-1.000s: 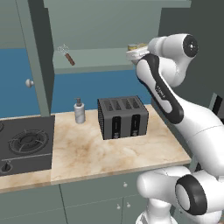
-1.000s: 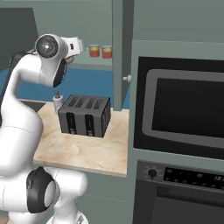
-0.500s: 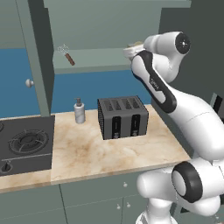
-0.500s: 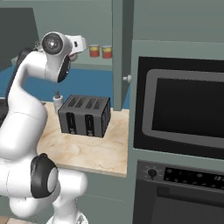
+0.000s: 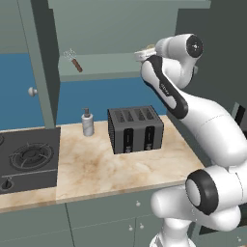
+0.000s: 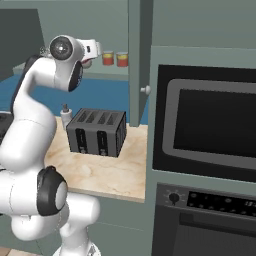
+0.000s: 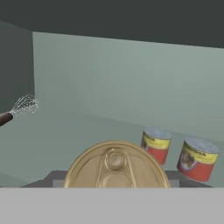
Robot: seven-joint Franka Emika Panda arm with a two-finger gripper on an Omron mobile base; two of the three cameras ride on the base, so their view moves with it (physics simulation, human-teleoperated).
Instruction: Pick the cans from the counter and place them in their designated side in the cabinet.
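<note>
Up at shelf height, the gripper [image 5: 141, 54] is pinched around a gold-lidded can [image 7: 115, 169], which the hand view shows from straight on: a round brassy lid with a pull tab, close against the camera, the fingertips themselves hidden behind it. From the left base view I can only make out a pale sliver of that can at the end of the white arm, just over the cabinet shelf [image 5: 103, 73].

Two red cans [image 7: 156, 145] with yellow labels and bluish tops stand upright side by side on the shelf, well behind the held one in the hand view. The right base view picks them out as two small red tins [image 6: 115, 59] near the cabinet's upright door panel [image 6: 139, 60], just beside the hand.

A whisk [image 5: 73, 59] with a brown handle lies toward the other end of the shelf in the left base view; the hand view catches its wire head at the far edge.

Down on the marble counter [image 5: 116, 169] sit a black four-slot toaster [image 5: 135, 129] and a pale pump bottle [image 5: 87, 122], next to the stove top [image 5: 26, 157]. An oven [image 6: 205, 145] shows in the right base view.
</note>
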